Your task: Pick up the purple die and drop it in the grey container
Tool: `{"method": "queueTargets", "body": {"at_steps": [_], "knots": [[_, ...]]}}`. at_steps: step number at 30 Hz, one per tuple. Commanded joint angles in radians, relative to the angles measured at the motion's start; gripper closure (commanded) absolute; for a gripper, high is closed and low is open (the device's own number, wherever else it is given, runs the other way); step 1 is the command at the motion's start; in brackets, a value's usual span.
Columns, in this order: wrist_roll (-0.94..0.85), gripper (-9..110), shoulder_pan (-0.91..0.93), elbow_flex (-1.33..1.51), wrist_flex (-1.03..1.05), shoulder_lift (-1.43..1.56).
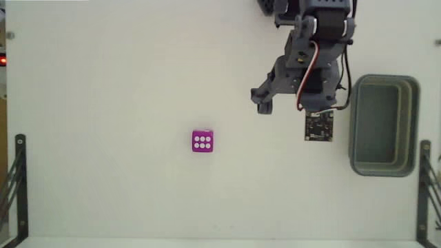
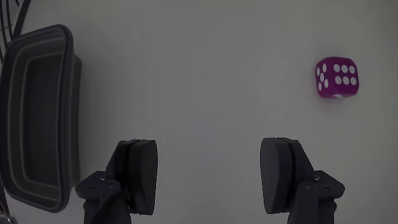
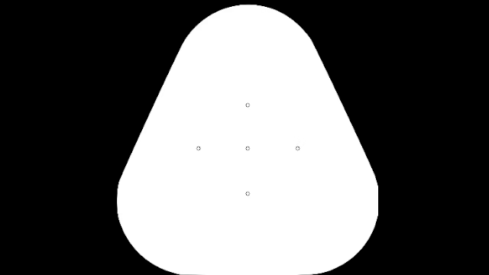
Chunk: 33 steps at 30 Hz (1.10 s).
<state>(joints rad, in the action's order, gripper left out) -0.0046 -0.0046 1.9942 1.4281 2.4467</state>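
The purple die [image 1: 202,141] rests on the white table near the middle in the fixed view, six white pips facing up. The wrist view has the die [image 2: 336,78] at the upper right. At the right side of the table stands the grey container [image 1: 355,124], with nothing visible inside it; in the wrist view this container [image 2: 71,112] fills the left edge. My gripper [image 1: 296,105] hangs between the two, closer to the container and well to the right of the die. It is open [image 2: 211,177], its dark fingers [image 2: 140,174] wide apart over bare table with nothing between them.
A small black circuit board [image 1: 319,126] rides on the arm just left of the container. Black metal brackets stand at the table's left [image 1: 17,186] and right [image 1: 427,186] edges. The arm's base enters from the top right.
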Motion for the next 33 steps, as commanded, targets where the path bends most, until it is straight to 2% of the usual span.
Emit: {"method": "queueTargets", "body": {"at_steps": [1, 20, 33], "knots": [[0.005, -9, 0.005, 0.005, 0.002, 0.034], [0.005, -9, 0.01, 0.005, 0.002, 0.034], [0.005, -9, 0.129, 0.005, 0.002, 0.034]]}}
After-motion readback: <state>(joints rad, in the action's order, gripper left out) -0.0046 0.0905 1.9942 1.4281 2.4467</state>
